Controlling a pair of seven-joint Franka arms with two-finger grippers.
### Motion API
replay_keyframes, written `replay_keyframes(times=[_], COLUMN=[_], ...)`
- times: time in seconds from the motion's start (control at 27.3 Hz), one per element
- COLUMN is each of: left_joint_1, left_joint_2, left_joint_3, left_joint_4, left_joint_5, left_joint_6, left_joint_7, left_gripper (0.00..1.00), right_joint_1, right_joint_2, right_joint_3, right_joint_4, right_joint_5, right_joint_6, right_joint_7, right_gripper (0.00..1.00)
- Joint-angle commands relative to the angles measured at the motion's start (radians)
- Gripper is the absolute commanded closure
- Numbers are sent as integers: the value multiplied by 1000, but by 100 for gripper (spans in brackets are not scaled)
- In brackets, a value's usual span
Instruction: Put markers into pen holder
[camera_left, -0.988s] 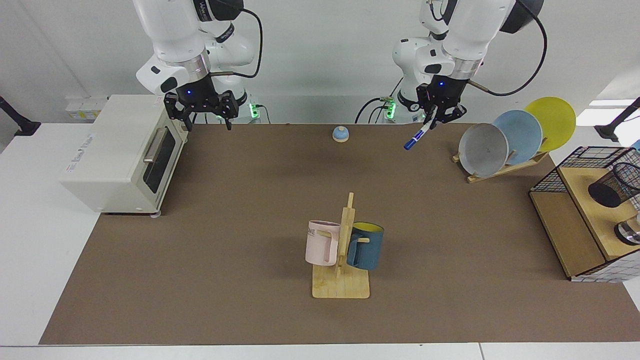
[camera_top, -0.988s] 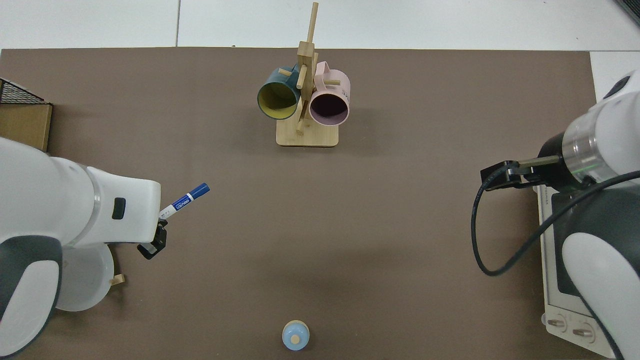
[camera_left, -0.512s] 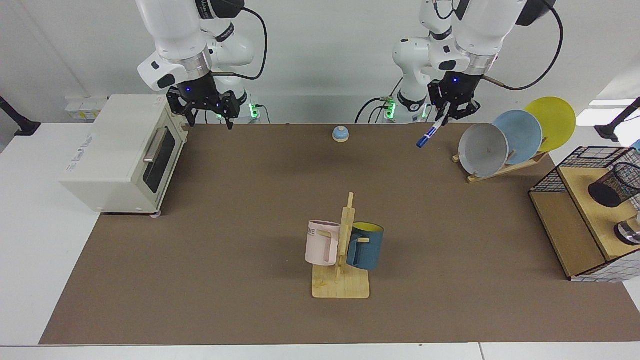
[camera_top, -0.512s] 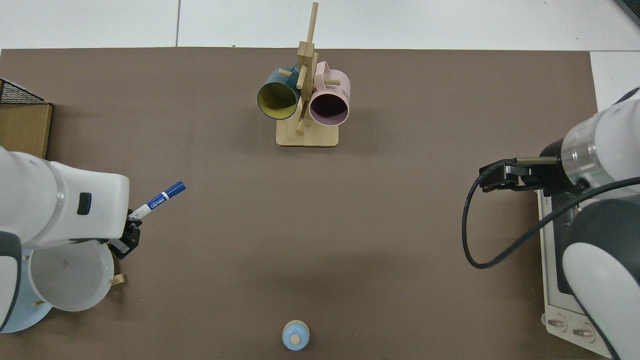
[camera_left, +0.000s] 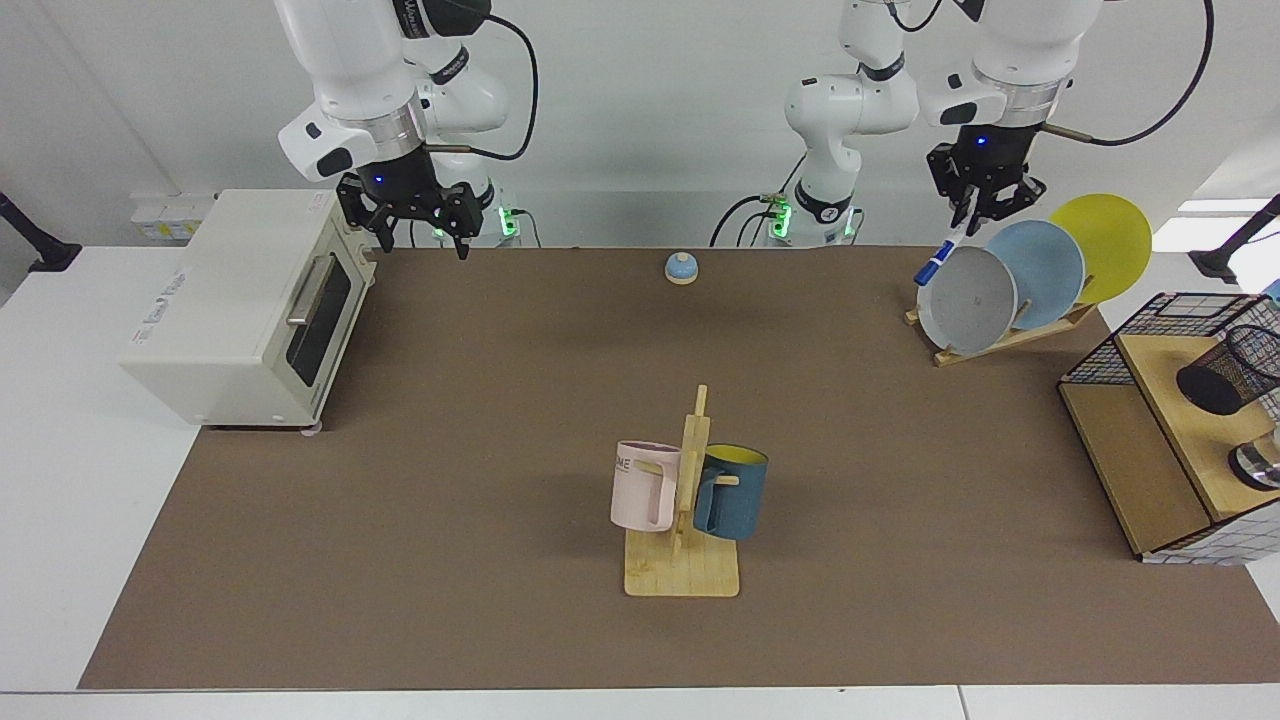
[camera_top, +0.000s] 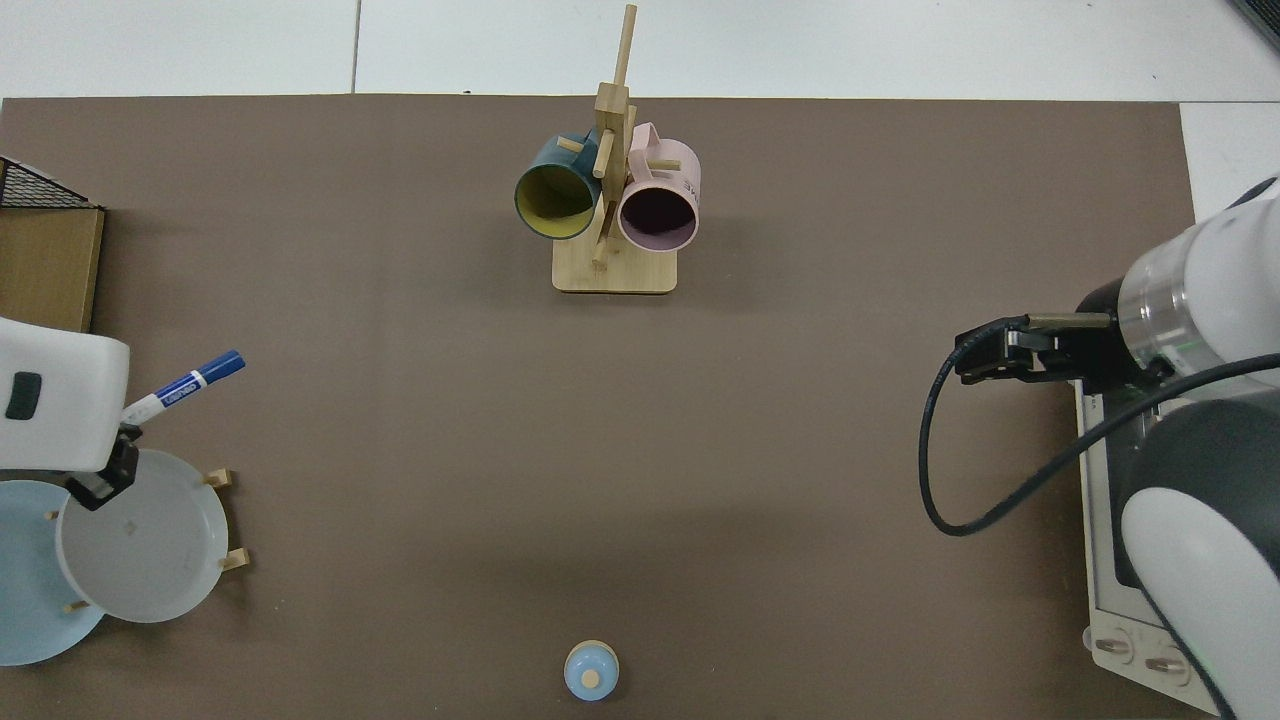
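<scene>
The left gripper (camera_left: 975, 213) holds a blue-capped marker (camera_left: 938, 262) clamped between its fingers high above the table's far side, the pen slanting downward with its capped end in front of the grey plate (camera_left: 966, 298) in the wooden plate rack (camera_left: 1010, 335). Seen from above, the marker (camera_top: 185, 385) juts out from under the arm's white wrist, over the brown mat (camera_top: 640, 450). The pen holder (camera_left: 1228, 370), a black mesh cup, stands on a wooden shelf (camera_left: 1170, 400) at the table's edge, well apart from the marker. The job appears to be at the carrying stage: the marker is in hand but not yet over the cup. The next move would call for swinging past the plates without clipping them, bringing the pen nearer upright over the cup's mouth, then letting go. The right gripper (camera_left: 412, 225) waits above the toaster oven (camera_left: 240, 310) with its fingers spread and nothing between them.
</scene>
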Motion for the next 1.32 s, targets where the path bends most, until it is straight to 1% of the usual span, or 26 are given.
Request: replay_keyframes(times=[0.0,0.18,0.37,0.48,0.59,0.73,0.88,1.02,1.28], left_joint_1=[49,116,156,185,191,202,265,276,282], left_joint_2=[60,76,87,96,108,108,108,108,108], left_joint_3=[3,3,6,5,5,8,13,14,29], left_joint_4=[106,129,131,154,159,159,159,157,157], left_joint_5=[94,149,209,264,330,413,442,505,571], left_joint_6=[-58,-58,-43,-17,0,60,112,147,189], left_joint_7=[125,248,363,452,530,619,673,701,739], left_gripper=[100,100,100,100,100,100,100,100,100], right_joint_1=[-16,-25,-28,-27,-27,-28,-28,-27,-27], right_joint_2=[-17,-17,-17,-17,-17,-17,-17,-17,-17], right_joint_3=[10,10,10,10,10,10,10,10,10], right_joint_4=[-20,-20,-20,-20,-20,-20,-20,-20,-20], right_joint_5=[21,21,21,21,21,21,21,21,21], right_joint_6=[12,11,11,11,11,11,11,11,11], right_joint_7=[9,10,10,10,10,10,10,10,10], right_gripper=[0,0,0,0,0,0,0,0,0])
